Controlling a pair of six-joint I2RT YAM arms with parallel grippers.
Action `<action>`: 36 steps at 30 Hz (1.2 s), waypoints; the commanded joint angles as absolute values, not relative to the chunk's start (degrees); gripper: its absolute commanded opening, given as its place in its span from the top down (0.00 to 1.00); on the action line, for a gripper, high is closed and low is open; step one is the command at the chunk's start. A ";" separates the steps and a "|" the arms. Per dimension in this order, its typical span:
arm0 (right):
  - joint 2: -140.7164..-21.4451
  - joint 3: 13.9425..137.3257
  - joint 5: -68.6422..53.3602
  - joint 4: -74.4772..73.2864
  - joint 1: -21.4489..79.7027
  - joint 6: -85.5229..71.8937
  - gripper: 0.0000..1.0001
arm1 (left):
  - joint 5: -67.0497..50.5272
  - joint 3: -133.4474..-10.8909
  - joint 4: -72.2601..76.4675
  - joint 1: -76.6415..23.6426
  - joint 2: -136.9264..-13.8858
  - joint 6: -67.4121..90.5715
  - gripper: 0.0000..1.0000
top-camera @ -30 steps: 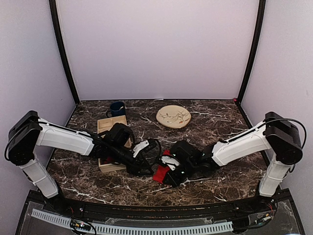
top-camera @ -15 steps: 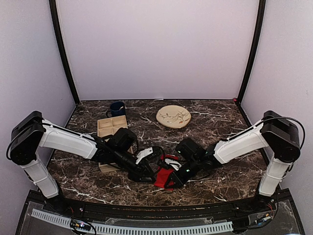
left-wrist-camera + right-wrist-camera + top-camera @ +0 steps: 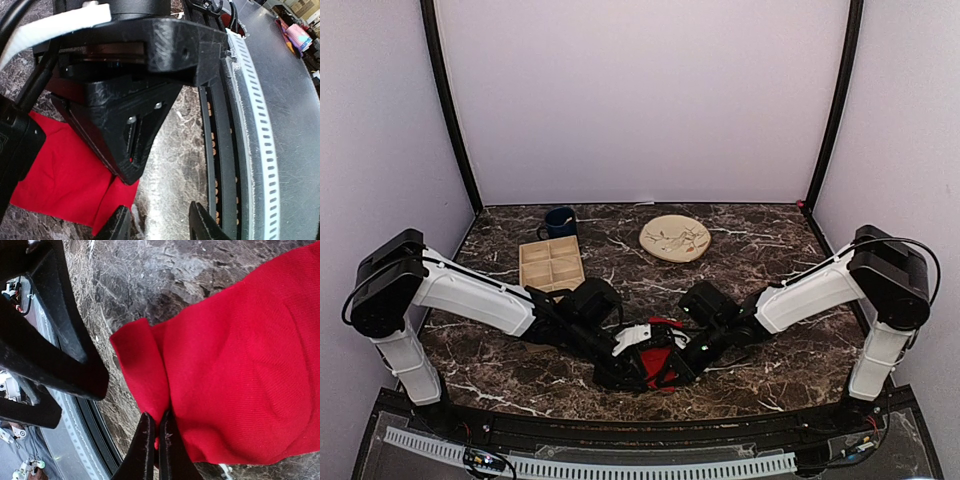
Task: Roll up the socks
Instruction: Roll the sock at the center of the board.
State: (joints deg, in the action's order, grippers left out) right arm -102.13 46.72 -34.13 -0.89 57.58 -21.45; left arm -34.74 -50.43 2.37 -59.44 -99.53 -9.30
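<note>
Socks (image 3: 658, 364), red, one bundle: you find them on the marble table (image 3: 770, 370) between the two claws, which cover most of the fabric from above. Whether one sock or two lie there is not clear.

Left claw (image 3: 160, 216): fingers apart with bare marble between them, and the red fabric just beside one fingertip. Only the fingertips show, cut off at the frame's bottom, and the right arm's black housing blocks the ground ahead.

Right claw (image 3: 154, 426): fingers pressed together, pinching a folded edge of the fabric. The rest spreads away to one side.

Change since a second ago: your left arm has swung in toward the right claw, uncovering the wooden tray (image 3: 552, 264) well behind it. The right claw's pinch is unchanged.
</note>
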 commanded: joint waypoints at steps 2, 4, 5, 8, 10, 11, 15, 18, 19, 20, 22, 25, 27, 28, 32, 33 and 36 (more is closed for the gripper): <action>-103.53 47.35 -34.99 -2.49 57.22 -20.40 1.00 | -29.70 -50.11 2.88 -60.74 -98.37 -12.46 0.58; -103.58 47.49 -35.10 -2.70 57.14 -20.28 1.00 | -28.28 -50.05 2.90 -61.26 -98.44 -13.18 0.60; -103.64 47.52 -35.19 -2.72 57.13 -20.14 1.00 | -27.39 -49.94 2.98 -61.52 -98.48 -13.58 0.60; -103.88 47.65 -35.45 -2.87 57.07 -19.96 1.00 | -24.53 -49.22 3.78 -62.34 -98.10 -14.59 0.61; -104.02 47.83 -35.63 -3.01 57.04 -19.84 1.00 | -23.45 -48.92 4.08 -62.63 -98.00 -15.07 0.61; -104.07 47.89 -35.61 -3.11 56.98 -19.77 1.00 | -22.94 -48.85 4.08 -62.80 -98.04 -15.36 0.61; -104.24 47.99 -35.93 -3.25 56.90 -19.48 1.00 | -21.21 -49.05 3.60 -63.64 -98.87 -16.69 0.61; -104.31 48.12 -36.22 -3.34 56.78 -19.31 1.00 | -20.05 -49.22 3.01 -64.29 -99.63 -17.52 0.61; -104.37 48.10 -36.39 -3.38 56.78 -19.21 1.00 | -19.73 -49.22 3.03 -64.45 -99.83 -17.63 0.62; -104.33 48.16 -36.44 -3.49 56.73 -19.17 1.00 | -19.43 -49.14 3.18 -64.57 -99.91 -17.68 0.62; -104.33 48.22 -36.60 -3.64 56.70 -19.08 1.00 | -19.04 -49.12 3.13 -64.76 -100.29 -17.97 0.64; -104.37 48.42 -36.77 -3.94 56.60 -18.84 1.00 | -18.61 -49.14 2.77 -65.10 -100.99 -18.29 0.65; -104.48 48.50 -36.95 -3.98 56.58 -18.75 1.00 | -18.11 -48.98 2.82 -65.36 -101.29 -18.31 0.67; -104.54 48.58 -37.14 -3.98 56.57 -18.72 1.00 | -17.84 -48.88 2.93 -65.45 -101.38 -18.36 0.67; -104.89 48.82 -37.57 -4.13 56.51 -18.65 1.00 | -15.44 -48.22 3.69 -65.97 -101.43 -18.32 0.68; -104.94 48.93 -37.66 -4.17 56.51 -18.59 1.00 | -14.86 -48.03 4.04 -66.05 -101.43 -18.30 0.68; -105.08 49.02 -38.05 -4.37 56.50 -18.47 1.00 | -13.02 -47.58 4.93 -66.16 -101.38 -18.12 0.67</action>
State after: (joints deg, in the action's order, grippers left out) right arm -103.72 48.23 -37.58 -2.68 56.84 -19.31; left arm -16.38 -49.23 4.54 -65.76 -101.34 -17.61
